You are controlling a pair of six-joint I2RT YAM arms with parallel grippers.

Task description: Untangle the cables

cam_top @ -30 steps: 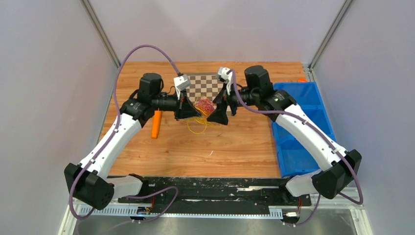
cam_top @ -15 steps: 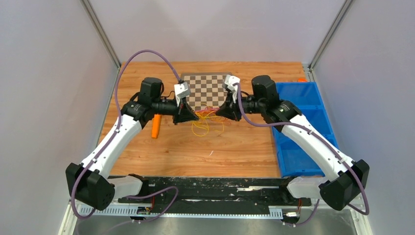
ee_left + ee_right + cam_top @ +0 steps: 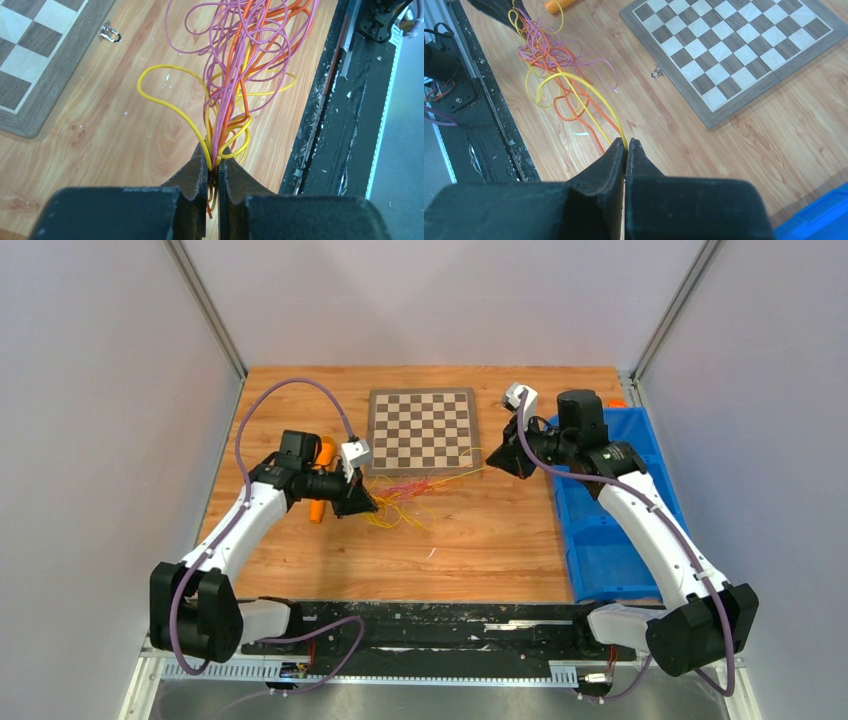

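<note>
Above the table (image 3: 480,540), limp, light cables (image 3: 405,490) are pinched as a bunch by the left gripper (image 3: 370,504) at nine o'clock and, likely better, singly by the right gripper (image 3: 492,456) at two.

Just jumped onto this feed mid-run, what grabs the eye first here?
A tangle of thin pink, orange and yellow cables hangs above the wooden table in front of the chessboard, with the left tool shut on a bunch of them. The right tool, by the board's right edge near the blue bin, is shut on a yellow one that runs back to the tangle.
</note>
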